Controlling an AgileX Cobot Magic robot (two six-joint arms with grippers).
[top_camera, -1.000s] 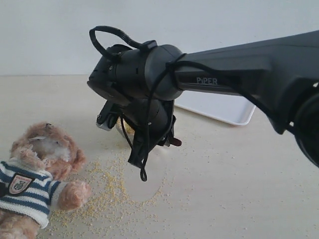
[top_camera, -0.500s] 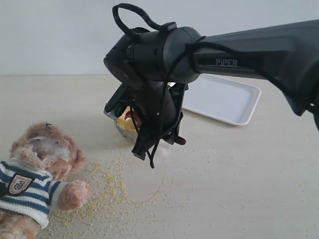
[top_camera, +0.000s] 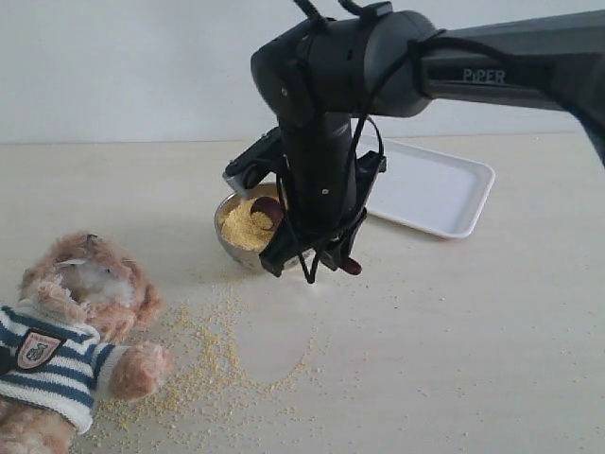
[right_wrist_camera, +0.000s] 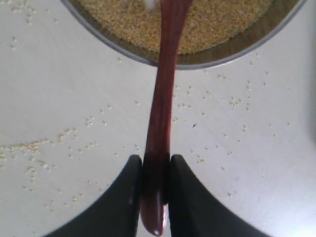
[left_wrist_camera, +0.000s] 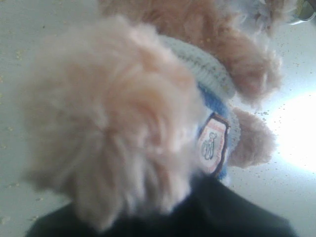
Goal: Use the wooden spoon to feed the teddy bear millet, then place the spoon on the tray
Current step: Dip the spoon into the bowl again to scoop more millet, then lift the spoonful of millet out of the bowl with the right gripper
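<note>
Right wrist view: right gripper (right_wrist_camera: 154, 163) clamps spoon (right_wrist_camera: 165, 89) handle, tip seemingly over millet (right_wrist_camera: 222, 24) in bowl (right_wrist_camera: 217, 58). Left wrist: blurry bear (left_wrist_camera: 113, 133) fills pic; left gripper jaws, can't tell.

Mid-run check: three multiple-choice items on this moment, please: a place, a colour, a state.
1. Where is the wooden spoon's bowl end? A at the teddy bear's muzzle; B over the steel bowl of millet; C flat on the table.
2. The tray is: A blue; B black; C white.
3. The right claw is: A shut on the spoon handle; B open, empty; C out of view.
B: the spoon tip reaches past the bowl's rim. C: plainly white. A: both fingers pinch the handle.
</note>
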